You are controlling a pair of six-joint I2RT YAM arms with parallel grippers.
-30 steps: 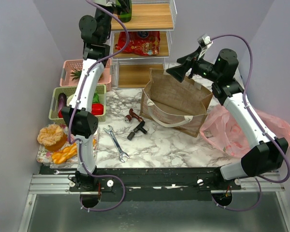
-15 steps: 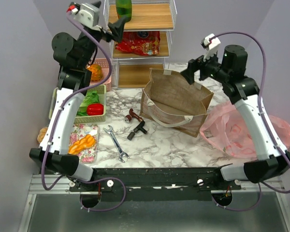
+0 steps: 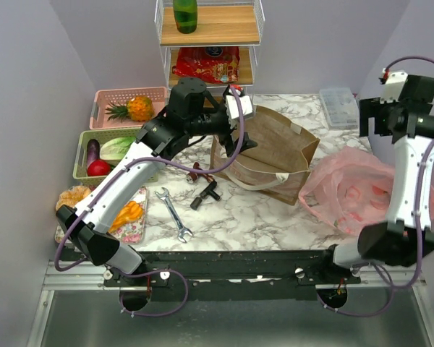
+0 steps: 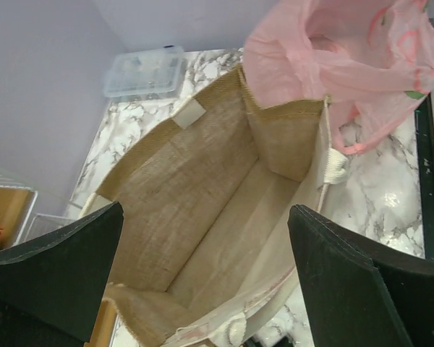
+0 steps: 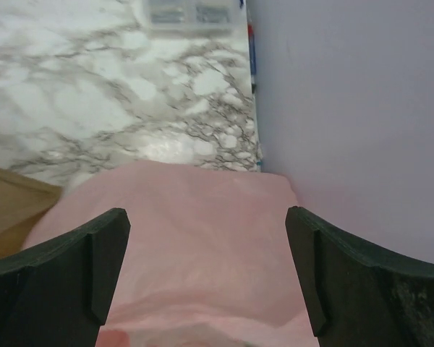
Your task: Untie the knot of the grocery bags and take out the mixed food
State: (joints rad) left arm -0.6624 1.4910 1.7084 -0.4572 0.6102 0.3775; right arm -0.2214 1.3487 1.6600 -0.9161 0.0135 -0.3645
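Note:
The brown paper bag stands open in the middle of the table. My left gripper hangs open over its left rim. The left wrist view looks into the bag, and no food shows inside; the gripper is empty. The pink plastic bag lies crumpled at the right. My right gripper is open and empty above it. No knot shows. The green bottle and red snack packet sit on the shelf. Lettuce, eggplant and red vegetable lie in the green basket.
A pineapple lies in the pink basket. A bun and orange pieces sit on a tray at the front left. A wrench and a small tool lie before the brown bag. A clear box stands at the back right.
My left arm has swung from the shelf at the back left down to over the brown bag. My right arm has moved from over the brown bag out to the right, above the pink bag.

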